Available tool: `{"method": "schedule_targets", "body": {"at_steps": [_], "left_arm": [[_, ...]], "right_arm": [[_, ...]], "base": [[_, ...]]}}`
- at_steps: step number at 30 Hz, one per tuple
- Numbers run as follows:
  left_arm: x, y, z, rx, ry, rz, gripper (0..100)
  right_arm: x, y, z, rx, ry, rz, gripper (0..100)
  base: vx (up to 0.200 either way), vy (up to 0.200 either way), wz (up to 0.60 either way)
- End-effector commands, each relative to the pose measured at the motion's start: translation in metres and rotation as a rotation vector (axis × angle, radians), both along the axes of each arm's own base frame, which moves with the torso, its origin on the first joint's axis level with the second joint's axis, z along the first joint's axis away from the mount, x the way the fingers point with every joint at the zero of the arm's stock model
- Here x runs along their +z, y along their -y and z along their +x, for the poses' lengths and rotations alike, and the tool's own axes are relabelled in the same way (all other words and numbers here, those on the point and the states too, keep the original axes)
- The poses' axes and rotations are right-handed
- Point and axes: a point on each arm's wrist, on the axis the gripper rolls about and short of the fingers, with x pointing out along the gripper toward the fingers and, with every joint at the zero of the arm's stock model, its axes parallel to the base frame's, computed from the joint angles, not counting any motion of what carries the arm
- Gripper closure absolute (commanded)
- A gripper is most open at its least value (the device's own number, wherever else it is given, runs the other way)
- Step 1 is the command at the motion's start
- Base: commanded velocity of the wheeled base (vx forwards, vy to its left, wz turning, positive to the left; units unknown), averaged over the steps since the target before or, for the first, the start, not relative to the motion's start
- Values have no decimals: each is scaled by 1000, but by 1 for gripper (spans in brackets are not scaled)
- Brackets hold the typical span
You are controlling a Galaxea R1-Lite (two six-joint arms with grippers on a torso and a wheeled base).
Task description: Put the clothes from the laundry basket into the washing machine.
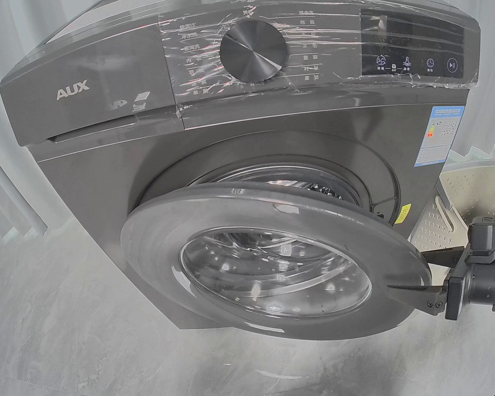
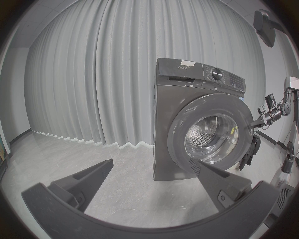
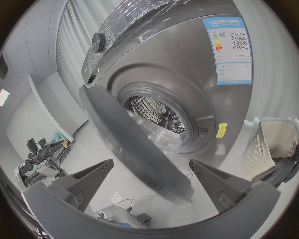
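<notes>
- The washing machine (image 1: pixel 88 171) stands on the grey floor (image 1: pixel 65 336) with its round door (image 1: pixel 153 229) swung partly open, showing the drum (image 3: pixel 149 109) behind it.
- The right gripper (image 3: pixel 149 161) is at the door's free edge, on the basket side. Its fingers are spread wide and the door's rim lies between them; in the head view the lower finger is in front of that rim.
- The laundry basket (image 1: pixel 482 192) sits on the floor just beside the machine, behind the right arm.
- Dark clothes (image 3: pixel 283 169) hang over the basket's rim, near the right gripper but not touching it.
- The left gripper (image 2: pixel 151 161) hangs low, well apart from the machine and the clothes, its fingers released and holding nothing.
</notes>
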Motion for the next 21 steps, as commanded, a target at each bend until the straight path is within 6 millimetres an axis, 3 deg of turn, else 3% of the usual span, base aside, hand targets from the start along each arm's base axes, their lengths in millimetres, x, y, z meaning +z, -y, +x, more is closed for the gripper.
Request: {"method": "schedule_targets", "body": {"at_steps": [1, 12, 18, 21], "left_arm": [[-5, 0, 0, 2, -1, 1, 0], [-5, 0, 0, -1, -1, 0, 0], [-5, 0, 0, 0, -1, 0, 0], [-5, 0, 0, 0, -1, 1, 0]], "right_arm": [[-7, -3, 3, 6, -32, -19, 0], [-11, -1, -10, 34, -45, -16, 0], [-5, -3, -3, 21, -23, -6, 0], [-3, -5, 2, 10, -25, -1, 0]], "base": [[0, 0, 0], [0, 0, 0], [-200, 0, 0], [0, 0, 0]]}}
